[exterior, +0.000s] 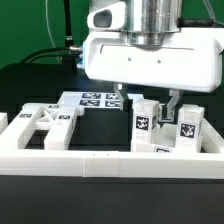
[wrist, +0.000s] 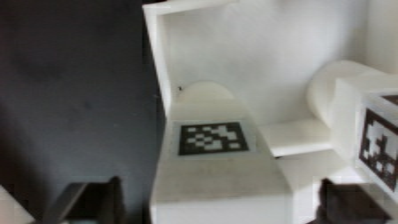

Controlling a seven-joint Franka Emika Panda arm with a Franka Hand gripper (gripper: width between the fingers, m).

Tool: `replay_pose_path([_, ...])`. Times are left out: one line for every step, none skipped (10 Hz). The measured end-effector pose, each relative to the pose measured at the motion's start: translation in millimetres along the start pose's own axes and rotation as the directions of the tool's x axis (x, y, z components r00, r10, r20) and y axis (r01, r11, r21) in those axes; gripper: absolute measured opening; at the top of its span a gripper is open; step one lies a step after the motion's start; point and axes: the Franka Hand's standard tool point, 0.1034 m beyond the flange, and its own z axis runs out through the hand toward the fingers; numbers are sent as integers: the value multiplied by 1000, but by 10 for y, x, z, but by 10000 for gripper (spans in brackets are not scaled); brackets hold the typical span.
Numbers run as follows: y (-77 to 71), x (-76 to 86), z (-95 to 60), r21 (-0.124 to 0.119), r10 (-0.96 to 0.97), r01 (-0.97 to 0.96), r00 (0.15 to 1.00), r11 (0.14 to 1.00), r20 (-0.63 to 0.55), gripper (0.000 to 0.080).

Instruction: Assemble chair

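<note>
Chair (exterior: 150, 135) not assembled: its parts sit loose behind the long low plain white rail (exterior: 100, 160).

Exterior view, left to right:
- open-framed flat white plastic slab (exterior: 45, 125), lying flat
- the marker board (exterior: 93, 100), behind the slab
- flat-topped upright white plastic block (exterior: 145, 122) with two black-and-white tags
- second tagged white block (exterior: 187, 125), just beside the first

Step in hand, as I read it, is a grasp or a let-go at the flat-topped block – can't tell which. To do it well:
- keep the block centred between the fingers
- keep the pads square on its flat sides
- travel straight up or down, so the block doesn't tip and the neighbour block isn't knocked

Gripper (exterior: 148, 100) is fairly wide, with one finger on each side of the flat-topped block. The wrist view shows that block (wrist: 214, 140) in the middle with a dark sliver of gap to each of the fingers (wrist: 93, 205) – so it looks to hold nothing and touch nothing.
</note>
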Motion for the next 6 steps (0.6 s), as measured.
replay_pose_path([-1, 5, -50, 6, -15, 15, 1000, 1000, -5, 618])
replay_pose_path([24, -34, -108, 12, -33, 33, 999, 999, -13, 643])
replay_pose_path([45, -103, -143, 15, -43, 43, 999, 999, -14, 643])
replay_pose_path([52, -148, -144, 14, -53, 53, 999, 998, -11, 648])
replay_pose_path([56, -138, -131, 13, -52, 52, 999, 999, -11, 648])
replay_pose_path([56, -139, -128, 13, -52, 53, 999, 999, -11, 649])
